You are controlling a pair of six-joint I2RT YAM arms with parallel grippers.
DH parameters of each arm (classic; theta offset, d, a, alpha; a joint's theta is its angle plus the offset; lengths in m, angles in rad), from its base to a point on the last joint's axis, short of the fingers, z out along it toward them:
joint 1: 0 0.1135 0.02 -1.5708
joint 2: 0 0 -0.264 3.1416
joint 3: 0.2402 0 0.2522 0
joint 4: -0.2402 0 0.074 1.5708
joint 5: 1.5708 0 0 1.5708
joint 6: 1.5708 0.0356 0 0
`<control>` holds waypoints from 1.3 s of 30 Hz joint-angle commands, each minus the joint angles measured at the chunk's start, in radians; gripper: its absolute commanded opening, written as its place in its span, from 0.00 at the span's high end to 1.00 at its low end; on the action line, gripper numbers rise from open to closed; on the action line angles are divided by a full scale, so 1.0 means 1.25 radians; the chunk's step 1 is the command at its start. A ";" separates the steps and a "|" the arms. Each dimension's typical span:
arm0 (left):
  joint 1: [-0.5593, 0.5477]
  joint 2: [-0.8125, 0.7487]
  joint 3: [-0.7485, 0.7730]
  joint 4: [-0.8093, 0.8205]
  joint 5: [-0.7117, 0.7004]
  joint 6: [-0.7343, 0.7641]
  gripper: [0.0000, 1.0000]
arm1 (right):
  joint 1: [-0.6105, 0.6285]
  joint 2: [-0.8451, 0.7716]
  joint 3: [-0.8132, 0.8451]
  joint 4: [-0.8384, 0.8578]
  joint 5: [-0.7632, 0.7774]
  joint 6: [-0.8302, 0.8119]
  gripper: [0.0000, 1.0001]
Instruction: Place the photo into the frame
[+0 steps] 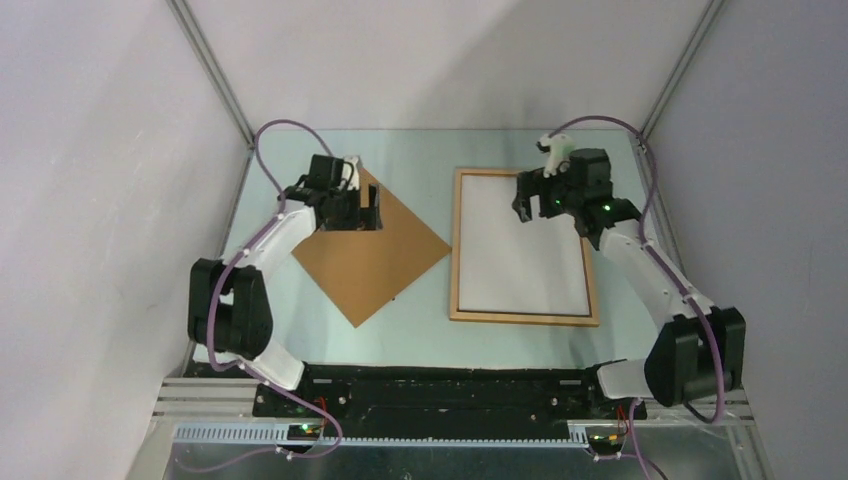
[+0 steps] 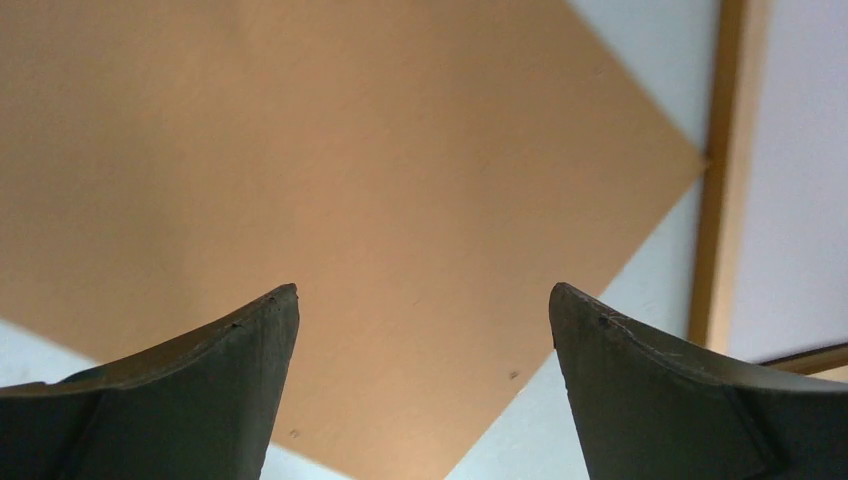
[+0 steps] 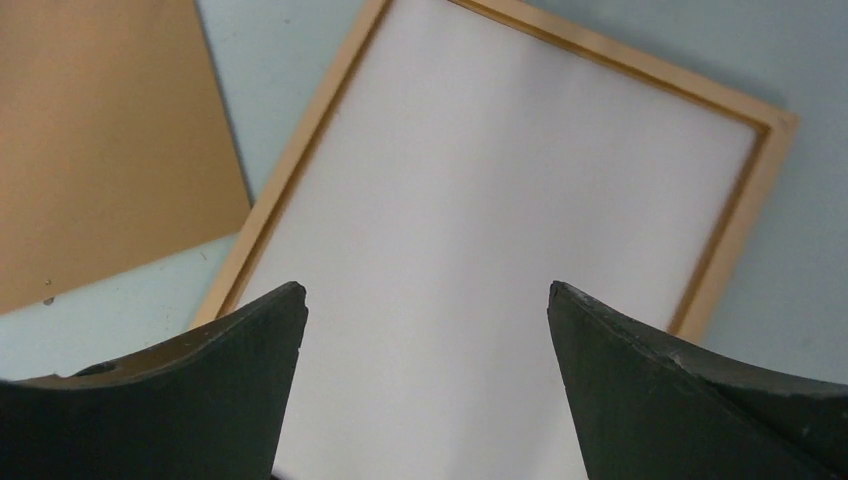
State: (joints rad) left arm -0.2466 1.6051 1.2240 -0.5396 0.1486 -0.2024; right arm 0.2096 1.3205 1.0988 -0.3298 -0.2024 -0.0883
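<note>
We find the frame point(image 1: 523, 318) lying flat on the pale blue-green table point(image 1: 420, 335), right of centre. It is a rectangle of narrow, light, smooth wood moulding with a thin darker line along its inner edge. The photo point(image 1: 515, 245) lies inside it, filling the opening from rail to rail. It shows us only a plain, matt white face, and no printed side can be seen. From above, the long axis of both frame and photo runs from the near side toward the far wall, and the short rails lie across the table.

Left of the frame lies a backing board point(image 1: 375, 262), a flat brown sheet with a dull, faintly speckled surface. It is turned cornerwise, like a diamond. Its right corner points at the frame's left rail, and that corner touches the rail.

The left gripper point(image 1: 365, 222) hangs over the far corner of the board. In its wrist view the left gripper point(image 2: 423, 295) has its dark jaws spread wide, with nothing between them, and the board point(image 2: 400, 150) and one frame rail point(image 2: 722, 150) lie below. The right gripper point(image 1: 530, 212) hangs over the far part of the photo. In its own view the right gripper point(image 3: 427, 295) likewise has its jaws wide apart and holds nothing, above the white sheet point(image 3: 480, 200), the frame point(image 3: 297, 160) and the board point(image 3: 100, 130).
</note>
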 commanded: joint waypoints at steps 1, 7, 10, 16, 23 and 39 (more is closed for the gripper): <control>0.034 -0.102 -0.066 -0.005 -0.057 0.083 0.00 | 0.086 0.076 0.105 0.043 0.031 -0.041 0.05; 0.138 -0.149 -0.120 -0.035 -0.044 0.130 0.00 | 0.194 0.237 0.238 0.034 0.033 -0.051 0.01; 0.210 -0.146 -0.132 -0.054 0.003 0.127 0.00 | 0.226 0.295 0.298 0.032 0.022 -0.042 0.01; 0.336 -0.113 -0.162 -0.053 0.096 0.100 0.00 | 0.272 0.429 0.414 0.023 -0.004 -0.017 0.01; 0.437 -0.041 -0.170 -0.050 0.142 0.063 0.00 | 0.304 0.586 0.600 -0.034 -0.026 0.000 0.01; 0.449 -0.038 -0.194 -0.037 0.085 0.038 0.00 | 0.305 0.886 0.916 -0.161 -0.135 0.066 0.01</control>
State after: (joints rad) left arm 0.3103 1.5711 0.9977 -0.6025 0.2649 -0.1345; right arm 0.5945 2.3650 2.1387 -0.4786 -0.3164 -0.0315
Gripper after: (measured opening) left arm 0.996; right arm 0.993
